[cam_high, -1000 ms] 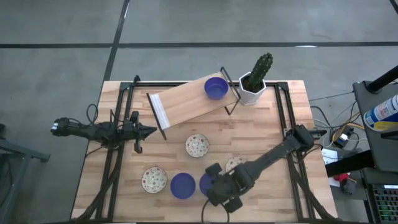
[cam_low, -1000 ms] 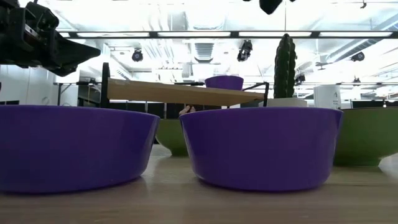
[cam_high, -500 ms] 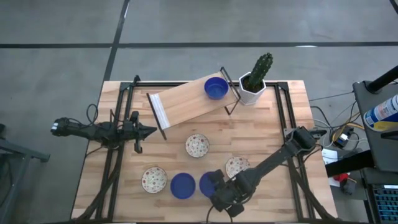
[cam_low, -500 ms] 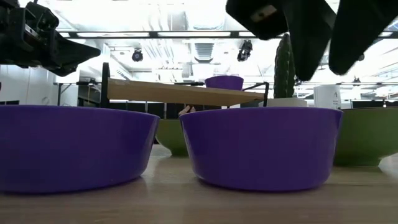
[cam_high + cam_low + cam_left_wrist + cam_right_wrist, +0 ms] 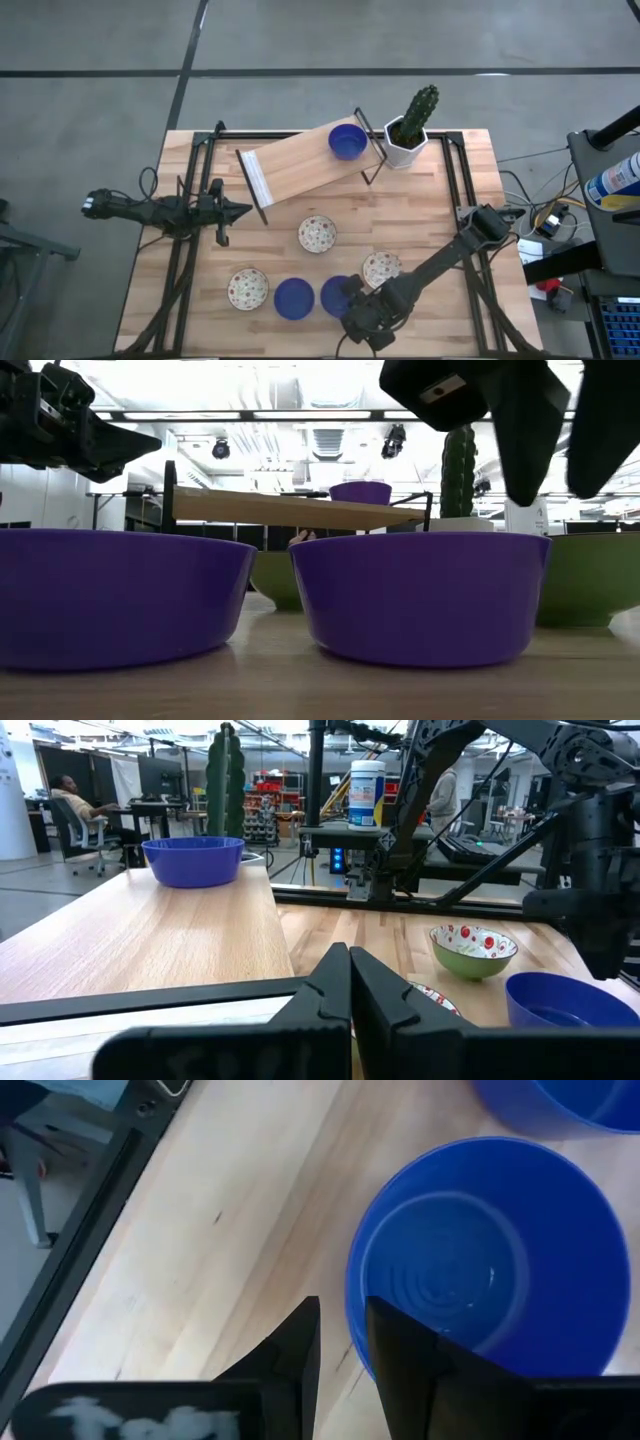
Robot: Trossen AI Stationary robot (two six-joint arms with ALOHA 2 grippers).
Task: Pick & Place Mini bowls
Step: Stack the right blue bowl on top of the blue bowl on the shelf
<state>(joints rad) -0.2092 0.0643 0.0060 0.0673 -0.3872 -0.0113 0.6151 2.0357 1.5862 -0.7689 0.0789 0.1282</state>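
Three deep blue bowls show in the high view: one on the slanted wooden board (image 5: 347, 141) and two by the near edge (image 5: 293, 298), (image 5: 335, 295). Three cream patterned bowls (image 5: 317, 234), (image 5: 248, 288), (image 5: 381, 268) rest on the table. My right gripper (image 5: 348, 301) is open above the right near blue bowl (image 5: 480, 1250). One finger (image 5: 300, 1345) stands outside its rim and one (image 5: 400, 1350) over its hollow. In the low view the fingertips (image 5: 530, 480) hang above that bowl (image 5: 420, 595), apart from it. My left gripper (image 5: 248, 210) waits shut over the table's left side.
A white hexagonal pot with a cactus (image 5: 405, 140) stands at the far edge beside the board's black wire stand (image 5: 372, 165). Black frame rails (image 5: 185, 260) run along both table sides. Bare wood lies between the board and the bowls.
My right gripper has come down from above and shifted a little toward the near edge. Its open fingers now stand over the rim of the right near blue bowl. The bowls and my left arm have stayed still.
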